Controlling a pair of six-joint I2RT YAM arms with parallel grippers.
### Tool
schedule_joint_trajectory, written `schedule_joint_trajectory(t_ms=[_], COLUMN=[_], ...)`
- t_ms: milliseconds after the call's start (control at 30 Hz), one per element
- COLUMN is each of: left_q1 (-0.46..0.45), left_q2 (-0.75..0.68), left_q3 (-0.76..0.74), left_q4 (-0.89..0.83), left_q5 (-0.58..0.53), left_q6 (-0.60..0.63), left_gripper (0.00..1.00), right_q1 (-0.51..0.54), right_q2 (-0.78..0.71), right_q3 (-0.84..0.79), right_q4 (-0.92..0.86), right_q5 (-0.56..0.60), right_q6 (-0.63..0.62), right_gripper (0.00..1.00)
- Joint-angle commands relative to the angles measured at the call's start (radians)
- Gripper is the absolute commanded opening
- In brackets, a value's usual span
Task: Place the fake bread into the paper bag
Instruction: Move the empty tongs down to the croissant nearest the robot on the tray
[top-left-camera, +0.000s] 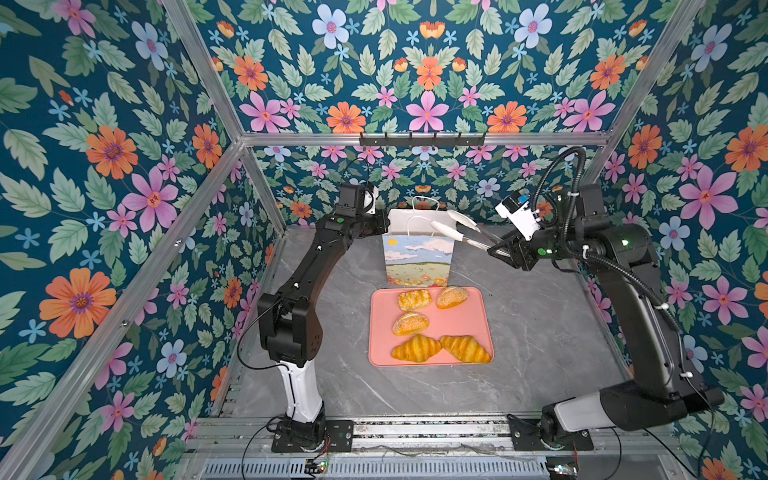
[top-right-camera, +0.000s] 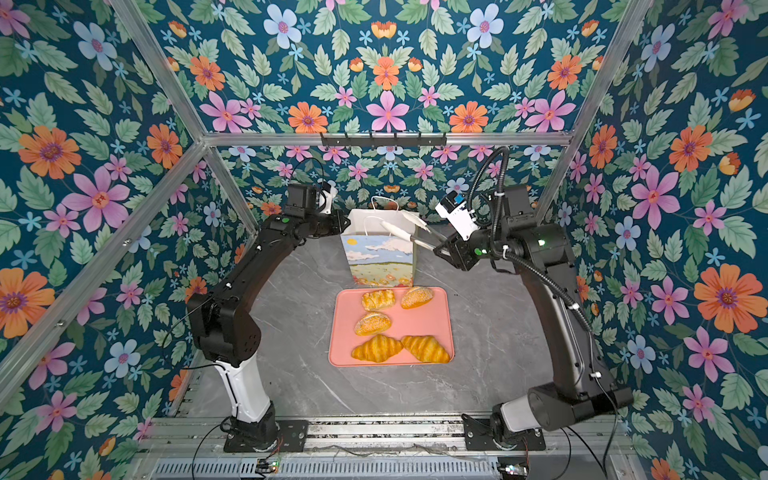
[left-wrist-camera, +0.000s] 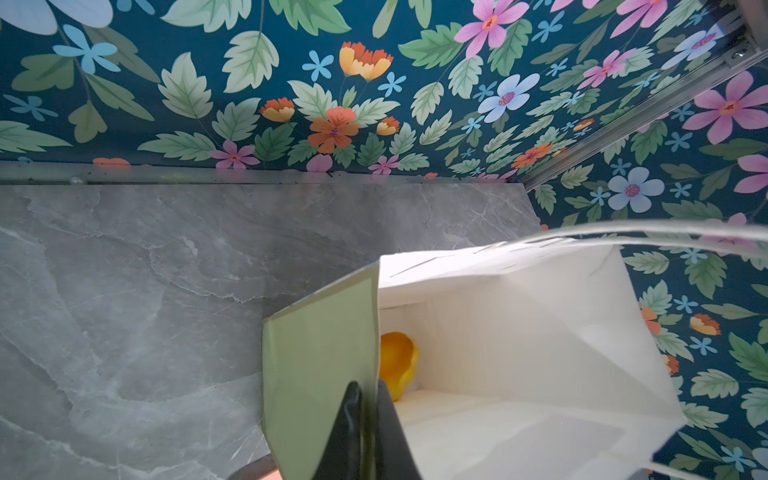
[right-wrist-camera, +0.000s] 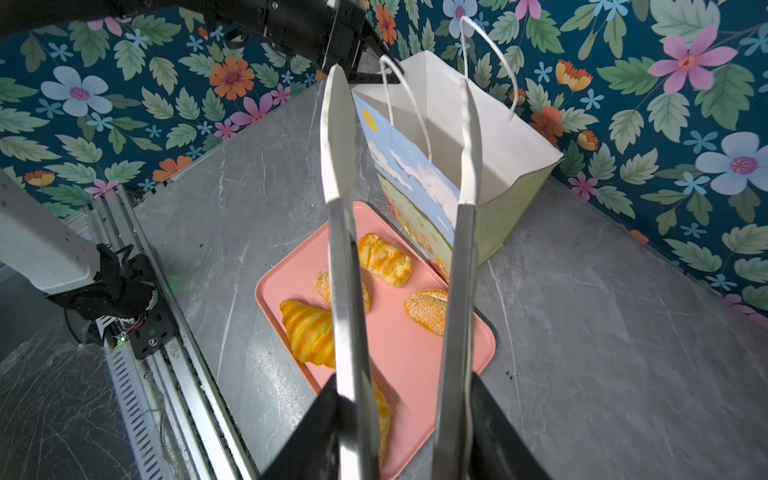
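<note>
The left gripper is closed tight on the side wall of the paper bag, close to the rim, and in this way it keeps the mouth open. The bag stands upright at the back of the table, just behind the pink tray. The right gripper presses its jaws on the two arms of a pair of tongs, but only partly: the white tips are apart and there is nothing between them. The tips hang above the right part of the bag's mouth. One yellow piece of fake bread lies on the bottom of the bag. Five more pieces lie on the tray: a lattice pastry, a sesame roll in the far right corner, a second roll in the middle, and two croissants along the near edge. I judge that the next move is to fetch another piece. From the tongs the tray lies lower and toward the robot's base, in front of the bag, so the right arm needs to draw back and descend. The corner sesame roll is the nearest piece, just beside the foot of the bag. Its long axis runs slanted across the tray, so the tongs should close across its short width. Only the right arm is free for this.
</note>
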Motion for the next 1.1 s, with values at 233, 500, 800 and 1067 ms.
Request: schedule_joint_trajectory(t_ms=[233,500,800,1067], left_q1=[0.004,0.016,0.021,0.025], left_q2=[-0.01,-0.005,-0.008,-0.024], left_q3=[-0.033,-0.033,-0.051,-0.055], left_q4=[0.026,0.012,0.016,0.007], left_q5=[0.023,0.024,0.036,0.024], left_q6=[0.01,0.038,0.047,0.044], left_gripper=[0.11,0.11,0.12,0.17], right_q1=[0.19,0.394,0.481,0.52], right_q2=[-0.163,-0.129,-0.107,-0.09], right_q3=[-0.239,-0.316,-0.406,-0.465], right_q4=[-0.004,-0.16,-0.276,-0.338], right_q5=[0.123,0.335,0.516,0.579], right_q6=[0.129,0.208,0.286,0.333], right_gripper=[0.42,0.42,0.42,0.44])
